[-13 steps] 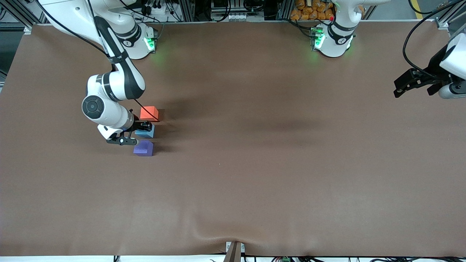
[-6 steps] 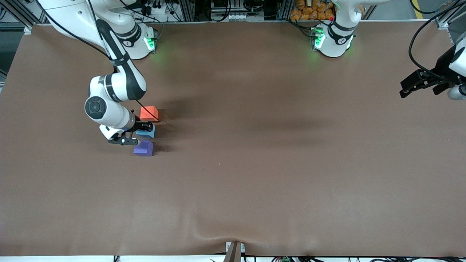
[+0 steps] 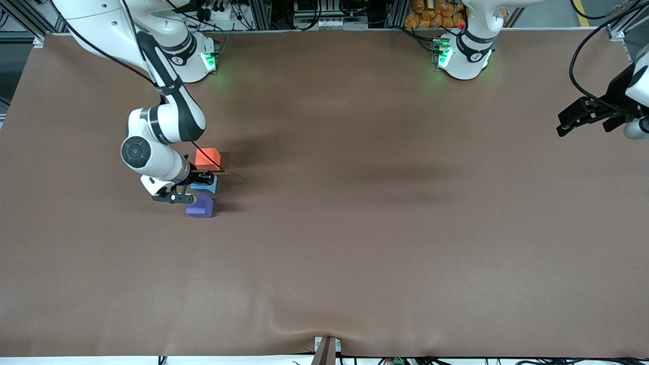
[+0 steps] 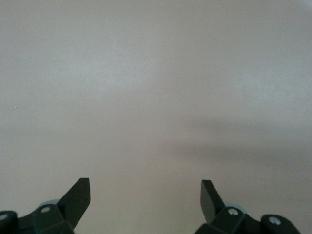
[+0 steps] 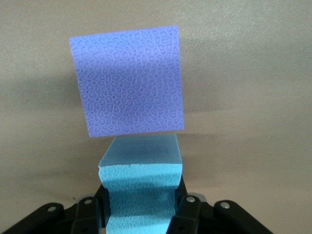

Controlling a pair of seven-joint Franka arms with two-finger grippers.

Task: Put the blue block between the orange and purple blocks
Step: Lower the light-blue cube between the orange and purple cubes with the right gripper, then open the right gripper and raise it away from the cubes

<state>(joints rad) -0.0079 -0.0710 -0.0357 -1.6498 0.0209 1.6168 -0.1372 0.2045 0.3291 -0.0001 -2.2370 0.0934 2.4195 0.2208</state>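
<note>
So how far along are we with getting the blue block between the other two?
Nearly there. The right gripper is shut on the blue block, already in the gap between the orange block and the purple block. Left: set it down and let go. The left gripper waits open at its end of the table.

A robotics lab. Two white robot arms point(image 3: 162, 121) bolted at the top edge of a wide brown-covered tabletop point(image 3: 355, 228), green lights glowing on their bases point(image 3: 459, 56), with aluminium framing point(image 3: 263, 12), cables point(image 3: 583, 56) and power strips point(image 3: 218, 10) along that edge.
</note>
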